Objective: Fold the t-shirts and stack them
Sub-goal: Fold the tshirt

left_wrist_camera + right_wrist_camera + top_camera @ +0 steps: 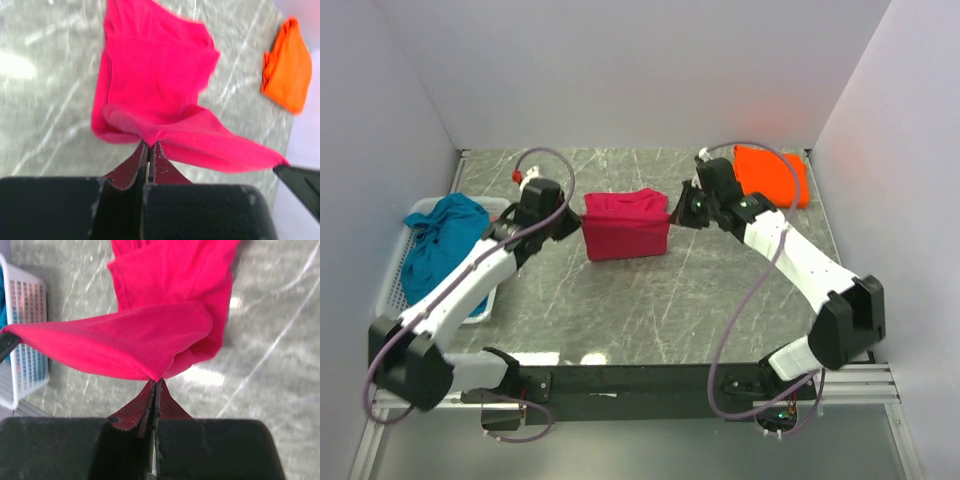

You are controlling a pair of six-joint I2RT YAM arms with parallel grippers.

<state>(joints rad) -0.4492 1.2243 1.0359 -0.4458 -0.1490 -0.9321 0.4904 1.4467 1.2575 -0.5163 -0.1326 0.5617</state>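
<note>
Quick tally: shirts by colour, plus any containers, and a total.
Pink shirt: 1
Orange shirt: 1
Teal shirt: 1
Basket: 1
Total: 4

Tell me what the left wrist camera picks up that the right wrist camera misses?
Only the left wrist view shows the orange t-shirt, lying apart from the pink one. Only the right wrist view shows the white basket, at its left edge. Both share the pink t-shirt with one edge lifted, the grey marbled table beneath it, and the camera's own claw shut on the cloth: the left claw in one, the right claw in the other.
</note>
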